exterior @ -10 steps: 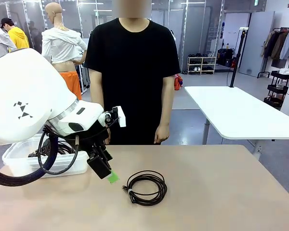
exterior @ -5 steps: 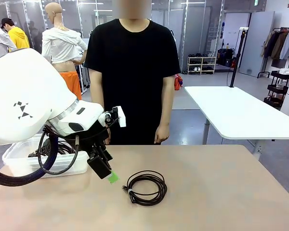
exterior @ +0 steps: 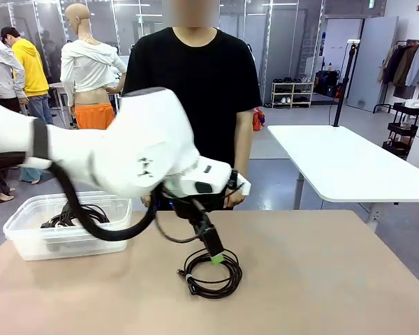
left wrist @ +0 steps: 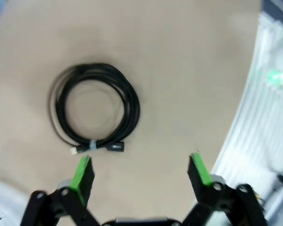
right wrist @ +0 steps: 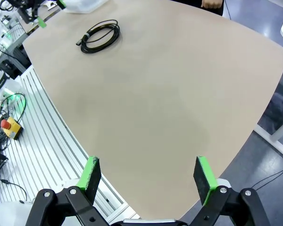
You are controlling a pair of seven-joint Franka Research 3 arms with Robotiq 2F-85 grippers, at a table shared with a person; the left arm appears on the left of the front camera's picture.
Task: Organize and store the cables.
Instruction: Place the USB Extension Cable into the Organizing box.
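The robot's left gripper (exterior: 217,258), black with green pads, hangs with jaws spread wide above the far rim of a thin black cable coiled into a flat round bundle (exterior: 211,272) on the tan tabletop (exterior: 321,279). In the left wrist view the coil (left wrist: 95,109) lies ahead of the fingers, its strapped plug ends nearest them. The right gripper (right wrist: 145,176), also spread and empty, sits well apart at the table's edge, so the left arm looks better placed. More cables rest in a clear plastic bin (exterior: 28,241) to the left.
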